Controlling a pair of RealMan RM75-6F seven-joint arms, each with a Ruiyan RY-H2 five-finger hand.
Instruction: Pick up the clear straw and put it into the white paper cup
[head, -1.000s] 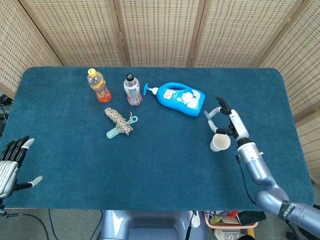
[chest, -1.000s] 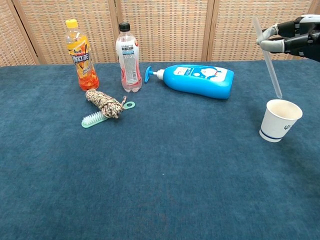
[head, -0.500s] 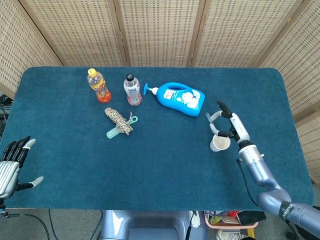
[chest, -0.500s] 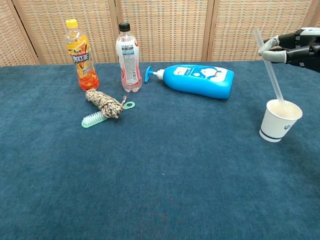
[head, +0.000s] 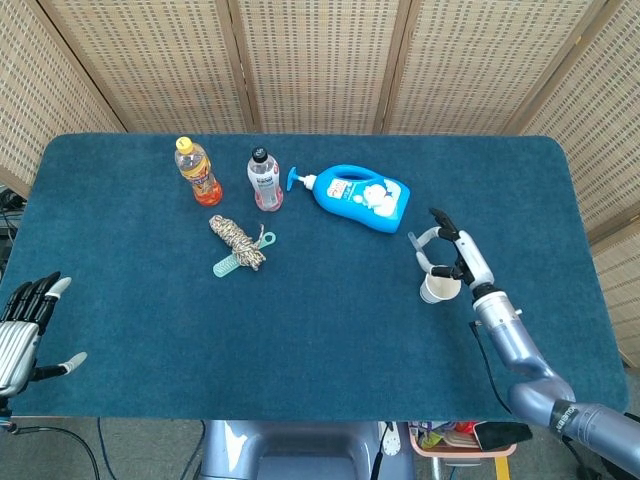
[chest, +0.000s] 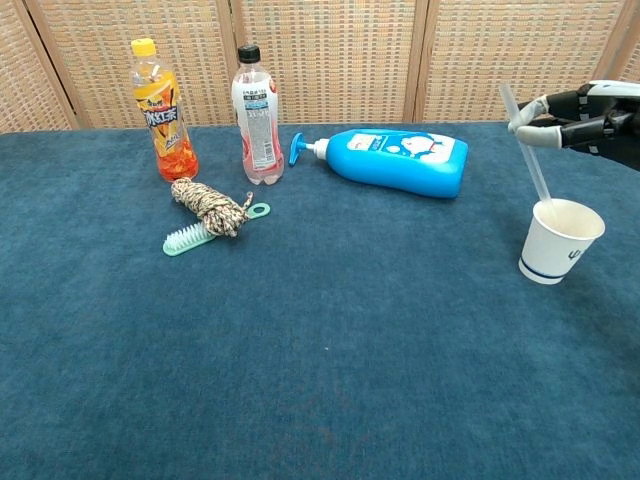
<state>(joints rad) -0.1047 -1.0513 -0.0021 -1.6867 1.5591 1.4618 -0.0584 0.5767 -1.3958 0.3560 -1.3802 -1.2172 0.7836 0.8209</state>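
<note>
1. The clear straw is pinched near its upper end by the right hand, at the far right of the chest view; it slants down to the right, and its lower end is inside the mouth of the white paper cup.
2. The cup stands upright on the blue table, right of centre and nearer than the blue pump bottle, which lies on its side.
3. Progress, judged from this: the pick-up is done and the straw's tip has entered the cup — what appears left is to lower it a little more, let go, and draw the hand clear without tipping the cup.
4. The left hand hangs off the near left edge of the table in the head view, fingers spread and holding nothing.
5. Counts: one straw, one paper cup, two hands.
6. Other things — one orange drink bottle and one clear bottle with a pink label, both upright at the far left; one pump bottle; one bundle of rope lying across one green brush just nearer than the bottles.
7. All of these sit well apart from the cup.
</note>
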